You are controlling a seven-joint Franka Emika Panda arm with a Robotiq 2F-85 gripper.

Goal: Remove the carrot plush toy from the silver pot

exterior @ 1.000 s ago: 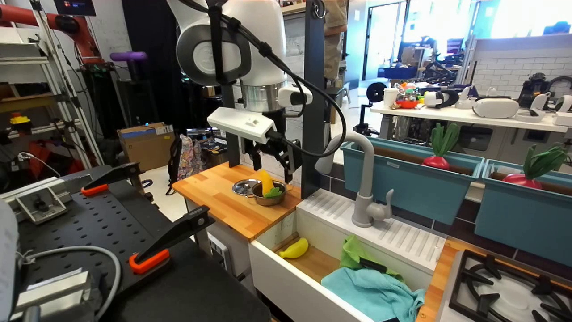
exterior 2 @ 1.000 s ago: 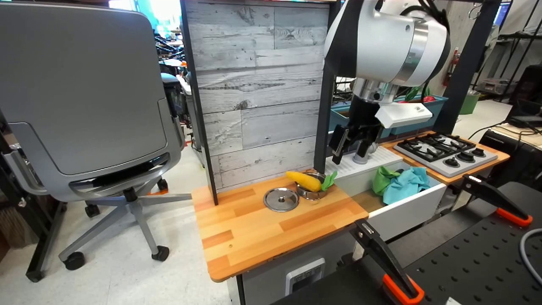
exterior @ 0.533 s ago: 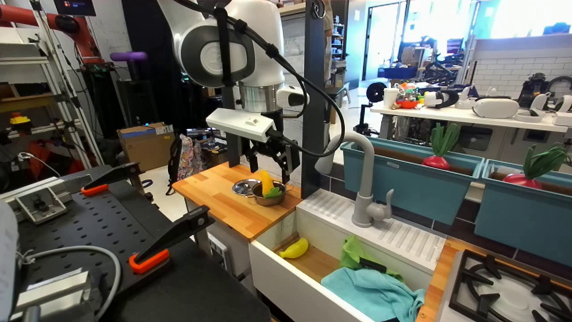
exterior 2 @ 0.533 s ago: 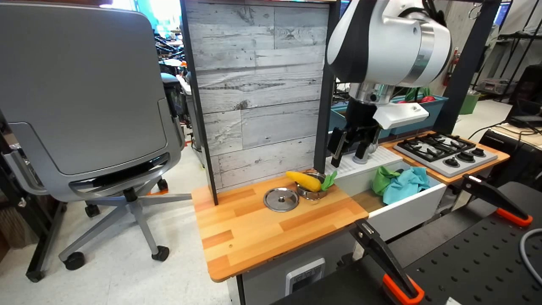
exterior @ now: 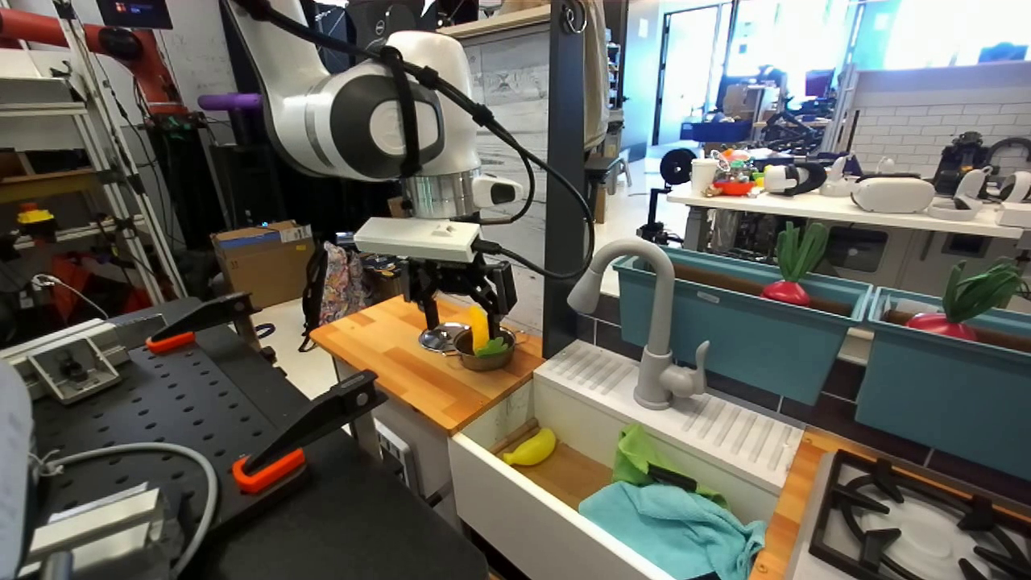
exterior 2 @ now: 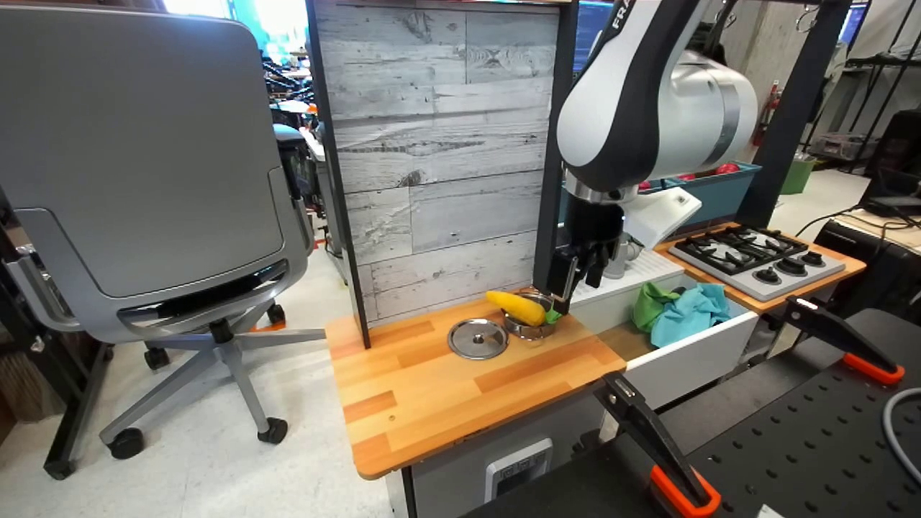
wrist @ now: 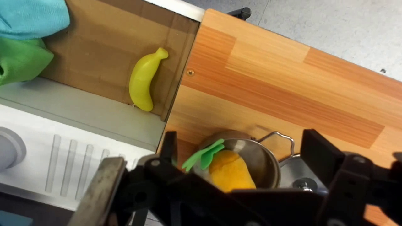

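Observation:
The carrot plush toy (exterior: pixel 478 329) leans in the silver pot (exterior: pixel 483 362), its green leaves low at the rim and its yellow body sticking up out of it. Both also show in an exterior view, toy (exterior 2: pixel 524 309) and pot (exterior 2: pixel 529 333). In the wrist view the toy (wrist: pixel 231 171) lies between the spread fingers, in the pot (wrist: pixel 267 163); its far end is hidden by the gripper's black parts. My gripper (wrist: pixel 240 138) is open and holds nothing. In the exterior views it (exterior: pixel 462 325) is low over the pot, fingers pointing down.
A silver lid (exterior 2: pixel 478 339) lies beside the pot on the wooden counter (exterior 2: pixel 403 403). The sink with a yellow banana (wrist: pixel 144 80) and towels (exterior: pixel 676 524) adjoins the counter. A grey faucet (exterior: pixel 660 314) and a dark upright post (exterior: pixel 568 201) stand close by.
My gripper has moved down toward the pot and now hangs more upright, with its fingers around the toy's level. The toy, pot and lid have not moved.

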